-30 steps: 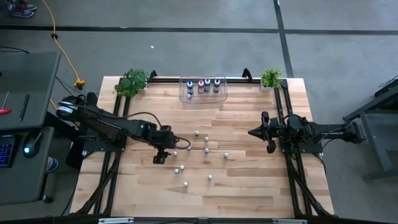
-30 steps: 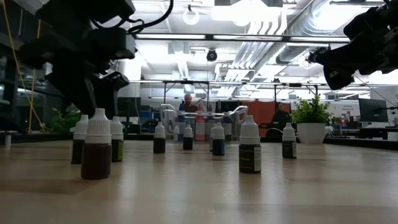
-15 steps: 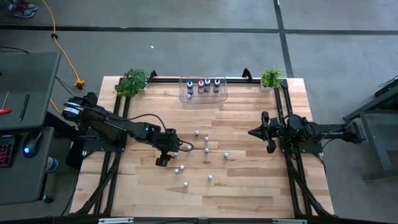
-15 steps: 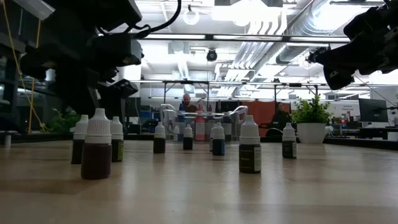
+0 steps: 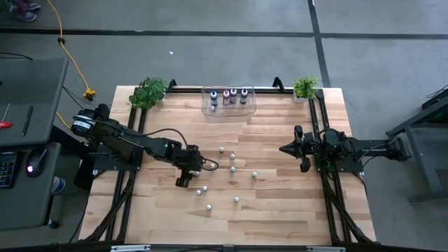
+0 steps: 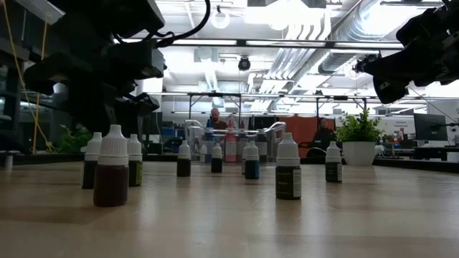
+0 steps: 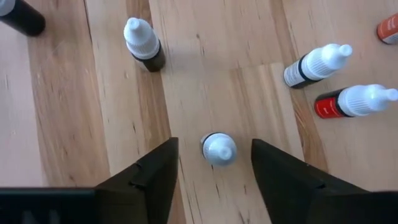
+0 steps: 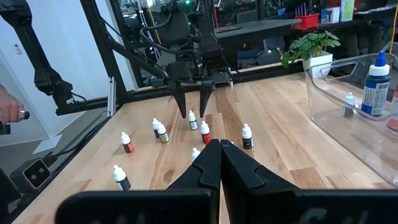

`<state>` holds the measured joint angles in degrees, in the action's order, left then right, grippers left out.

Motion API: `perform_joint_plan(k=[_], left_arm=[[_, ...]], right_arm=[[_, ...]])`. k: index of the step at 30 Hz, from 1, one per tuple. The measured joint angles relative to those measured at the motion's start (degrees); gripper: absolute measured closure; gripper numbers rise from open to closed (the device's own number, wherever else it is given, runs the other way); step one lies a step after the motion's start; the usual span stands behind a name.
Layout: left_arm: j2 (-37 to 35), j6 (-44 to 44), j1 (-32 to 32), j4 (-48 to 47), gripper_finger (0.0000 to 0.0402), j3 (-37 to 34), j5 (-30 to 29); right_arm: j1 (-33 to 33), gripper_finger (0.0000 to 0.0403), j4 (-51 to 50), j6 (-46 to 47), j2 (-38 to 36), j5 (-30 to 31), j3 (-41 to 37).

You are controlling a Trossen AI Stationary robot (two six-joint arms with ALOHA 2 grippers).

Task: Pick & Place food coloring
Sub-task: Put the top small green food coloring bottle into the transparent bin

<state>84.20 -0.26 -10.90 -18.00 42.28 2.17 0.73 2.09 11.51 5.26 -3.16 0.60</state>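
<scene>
White-capped, the small food coloring bottle (image 7: 219, 149) stands upright on the desk (image 5: 280, 217), and your left end effector (image 7: 214, 163) straddles it with fingers apart, not yet touching. You're at the grasp step: squeeze squarely, lift, then carry toward the clear bin (image 5: 229, 109). Your right end effector (image 8: 219, 163) waits shut, empty.

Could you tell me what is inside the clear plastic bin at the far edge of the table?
The clear bin holds four larger bottles standing upright in a row: blue, pink and dark ones, seen from above. In the right wrist view a blue one shows through the wall; a small white-capped one and the edge of the pink one show too.
</scene>
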Motion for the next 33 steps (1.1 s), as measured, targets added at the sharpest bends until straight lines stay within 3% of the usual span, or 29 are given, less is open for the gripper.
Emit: perform_joint_plan(k=[7,33], left_arm=[[0.00,-0.19,0.00,0.09,0.0238,0.00,-0.01],[0.28,-1.74,0.00,0.26,0.0239,0.02,-0.17]], right_arm=[[-0.01,0.0402,-0.04,0.00,0.00,-0.01,0.00],[-0.02,0.0402,-0.09,0.00,0.00,-0.07,0.00]])
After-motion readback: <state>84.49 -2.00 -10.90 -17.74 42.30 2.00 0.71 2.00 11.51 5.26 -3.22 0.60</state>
